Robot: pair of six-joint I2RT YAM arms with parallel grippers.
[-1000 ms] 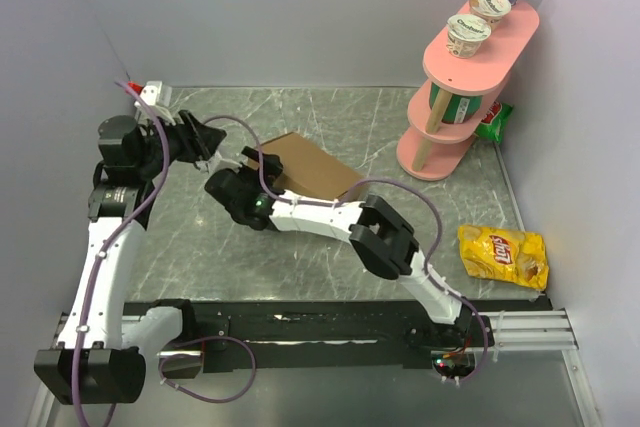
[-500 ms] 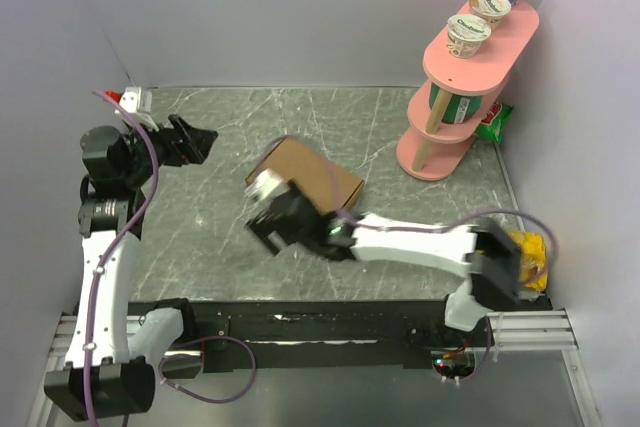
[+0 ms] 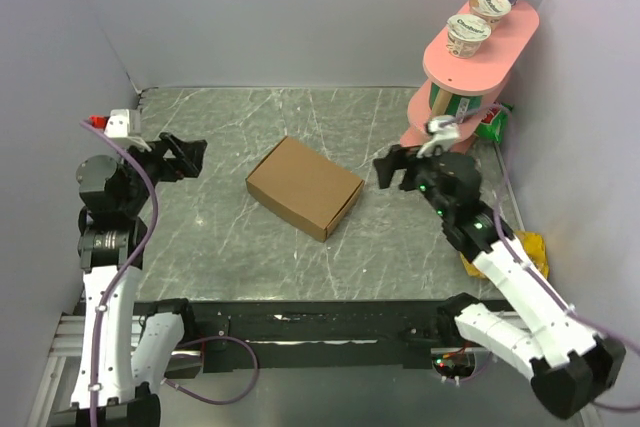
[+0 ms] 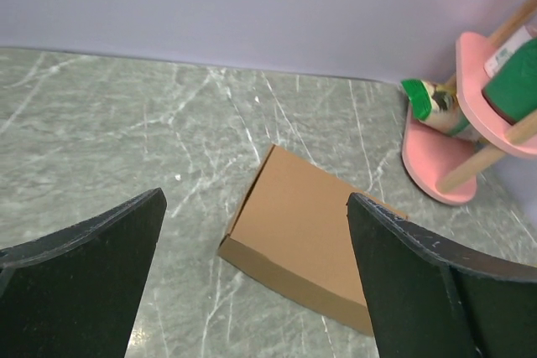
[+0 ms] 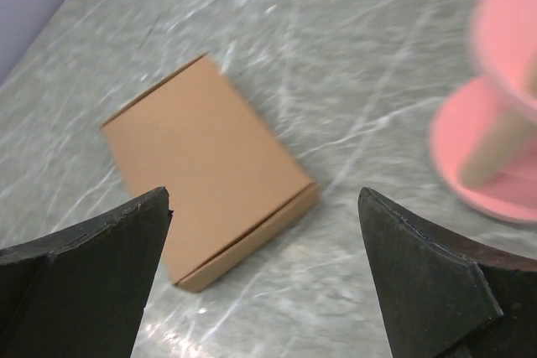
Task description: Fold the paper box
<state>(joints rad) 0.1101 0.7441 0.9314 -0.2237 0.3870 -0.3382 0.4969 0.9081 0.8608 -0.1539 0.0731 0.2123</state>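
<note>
The left claw [image 3: 190,157] hangs spread and empty, well left of the paper box [image 3: 305,187]. The box sits closed and flat on the tabletop [image 3: 330,117], so the folding looks finished. The right claw [image 3: 388,169], spread and empty, hovers right of the box.

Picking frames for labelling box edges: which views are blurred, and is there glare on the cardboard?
Right wrist view: motion-smeared, the paper box soft-edged, the pink shelf stand streaked. Left wrist view: sharp, box corners crisp. Top external view: sharp, evenly lit. No glare on the cardboard in any view.
</note>
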